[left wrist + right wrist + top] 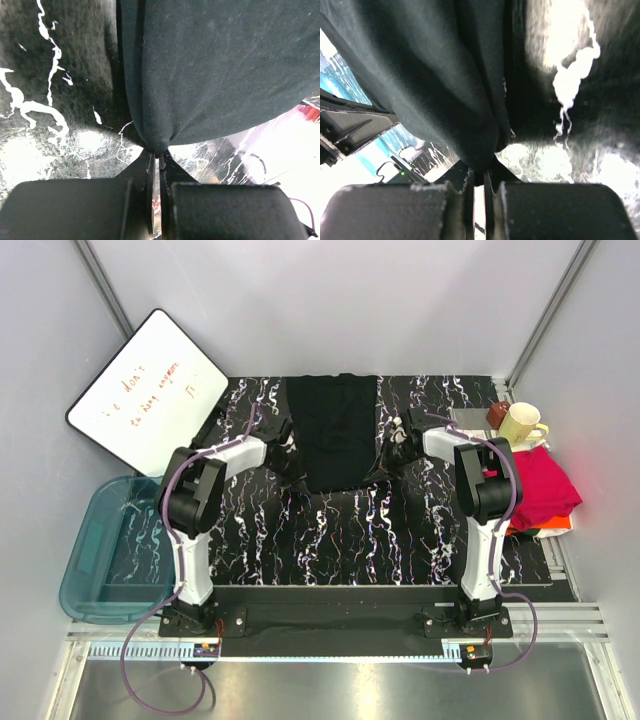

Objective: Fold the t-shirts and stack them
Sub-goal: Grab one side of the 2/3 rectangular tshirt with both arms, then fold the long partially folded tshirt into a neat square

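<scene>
The black t-shirt (333, 430) lies as a long narrow strip down the middle back of the marbled table (330, 540). My left gripper (287, 466) is shut on its left lower corner; in the left wrist view the cloth (210, 70) bunches into the closed gripper (158, 156). My right gripper (388, 457) is shut on the right lower corner; in the right wrist view the cloth (435, 75) is pinched in the gripper (484, 170). The magenta-pink t-shirt (540, 485) lies folded at the right edge over an orange piece (555, 528).
A cream mug (519, 423) and a dark red object (497, 416) stand at the back right. A whiteboard (148, 390) leans at the back left. A blue translucent bin (108, 550) sits over the table's left edge.
</scene>
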